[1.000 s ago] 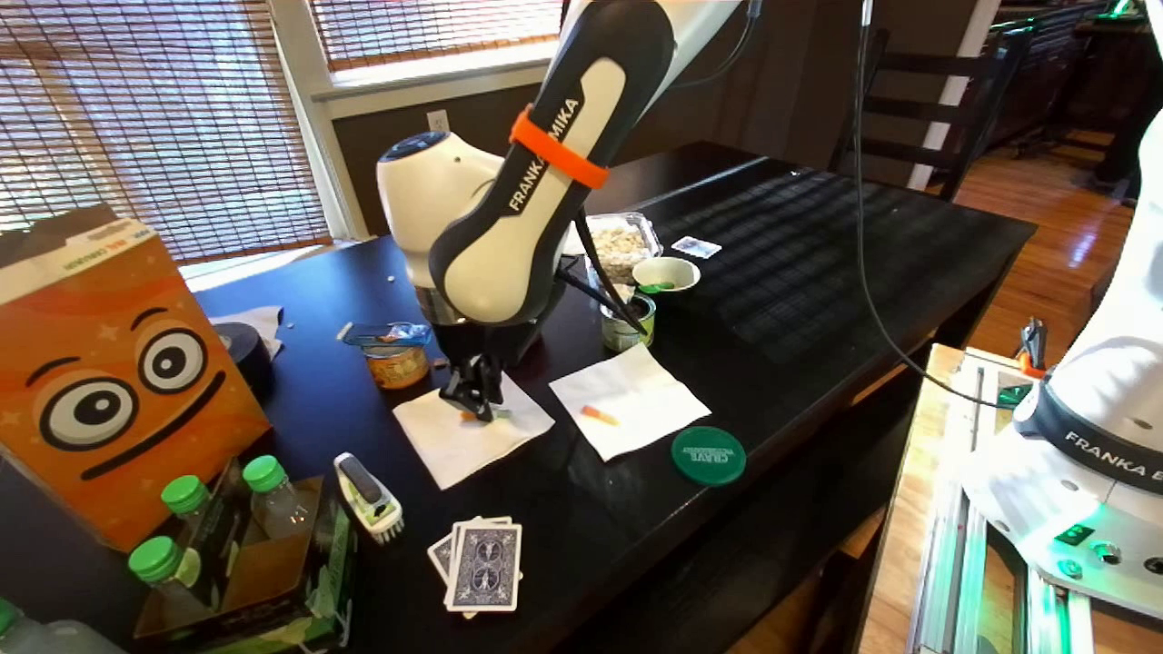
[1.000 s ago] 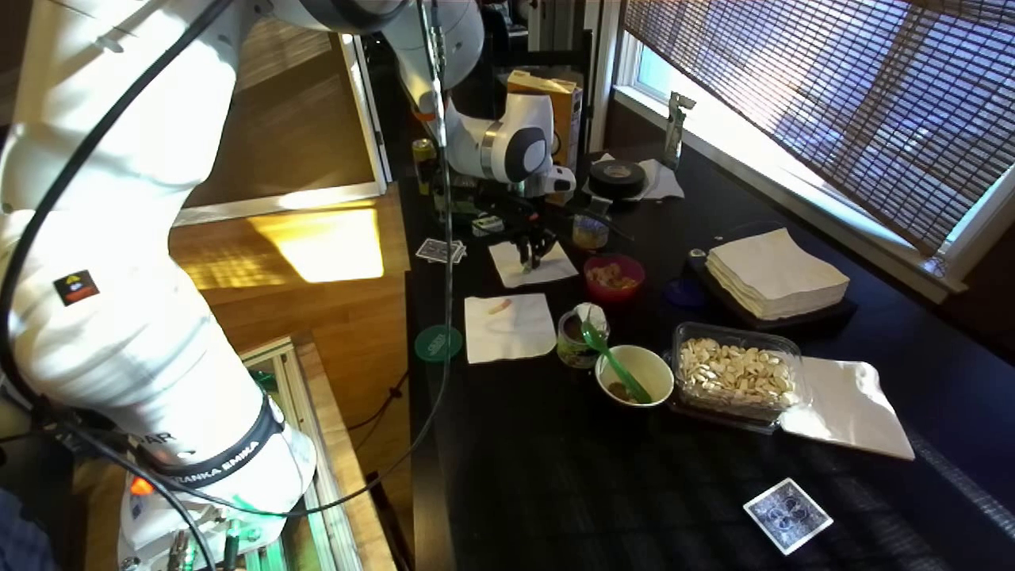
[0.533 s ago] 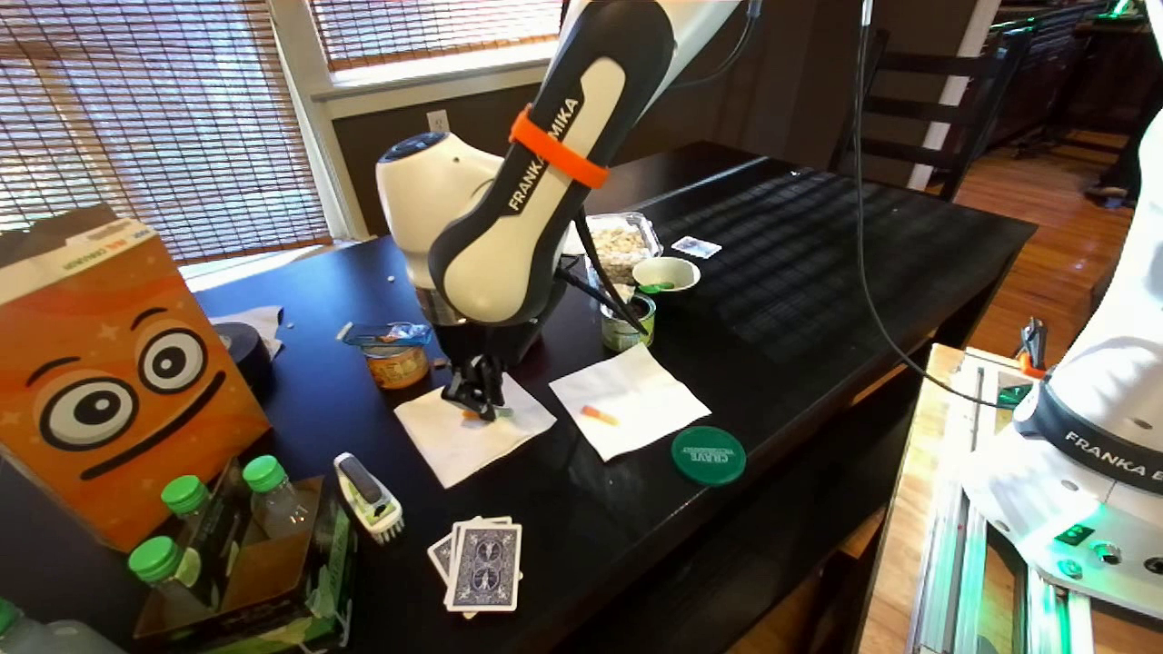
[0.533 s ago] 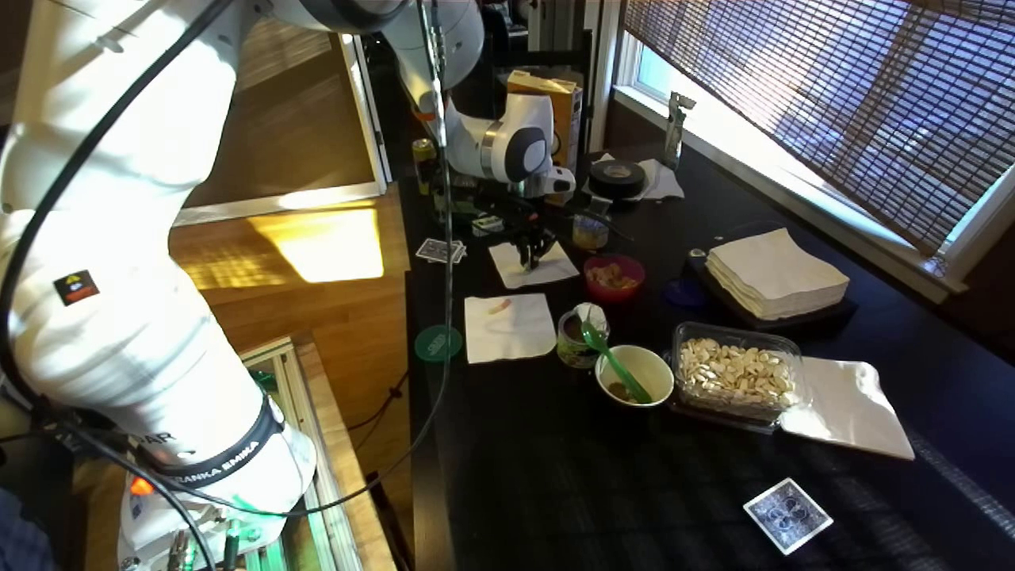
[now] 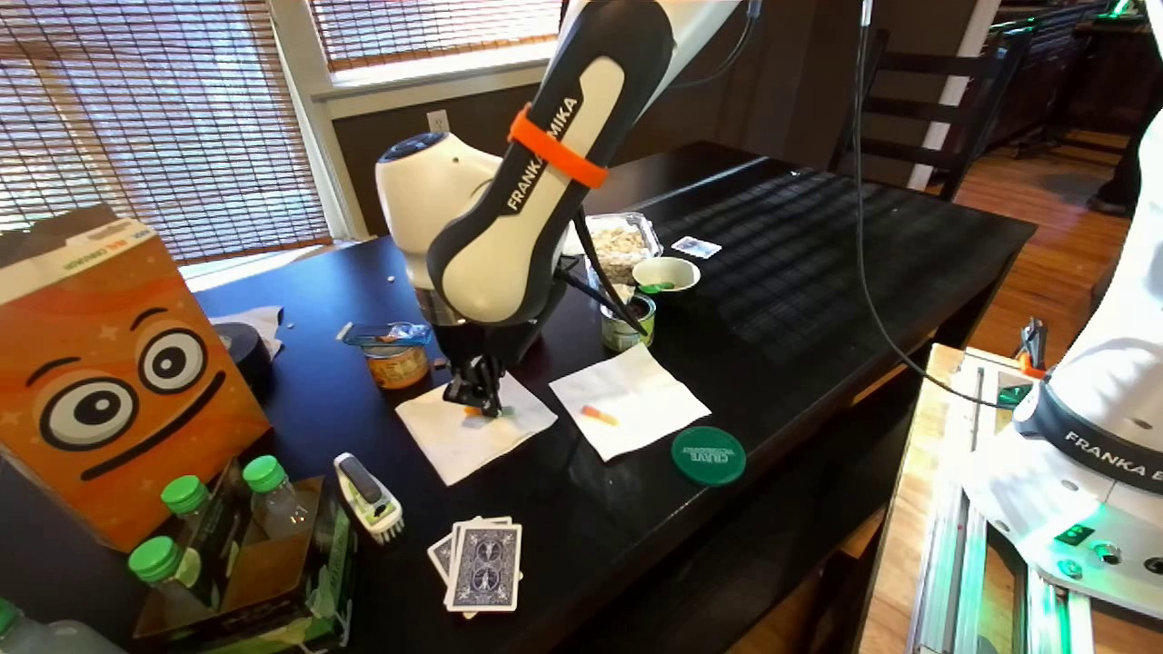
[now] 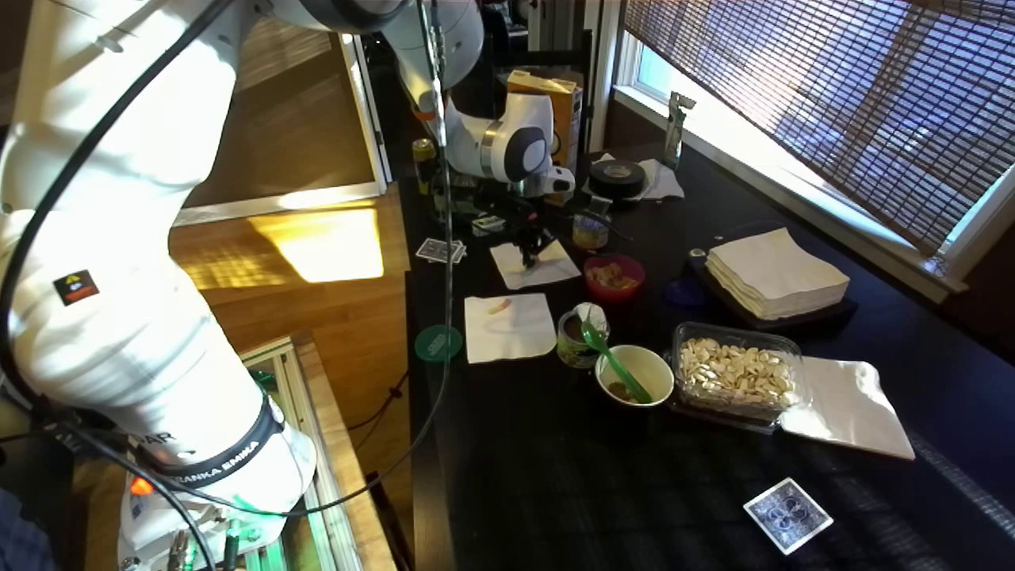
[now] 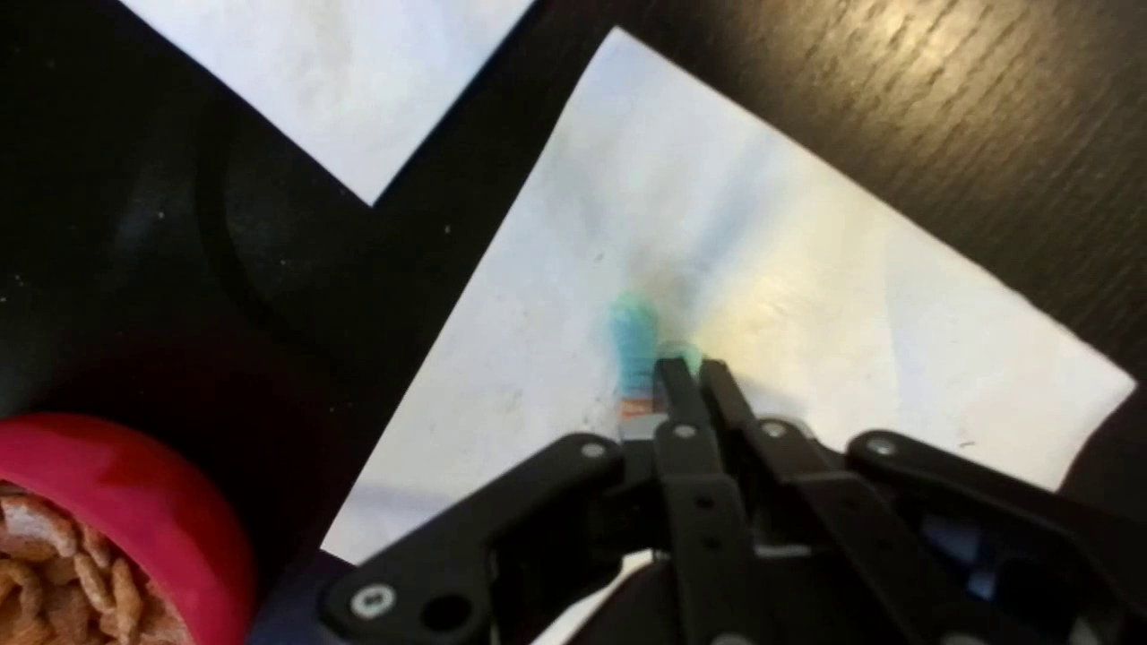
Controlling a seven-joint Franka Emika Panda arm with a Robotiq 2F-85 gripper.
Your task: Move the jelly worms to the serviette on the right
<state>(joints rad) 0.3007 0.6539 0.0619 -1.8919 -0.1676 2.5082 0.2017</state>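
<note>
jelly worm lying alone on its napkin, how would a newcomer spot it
On the dark table, find the round green lid near the edge. The white napkin beside it holds the jelly worm, a small orange-and-yellow strip. It lies alone, clear of the tool, unlike the blue-green-ended worm on the neighbouring napkin.

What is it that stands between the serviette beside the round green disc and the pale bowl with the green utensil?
A small open container stands there, between the serviette and the pale bowl. This shows in both exterior views.
</note>
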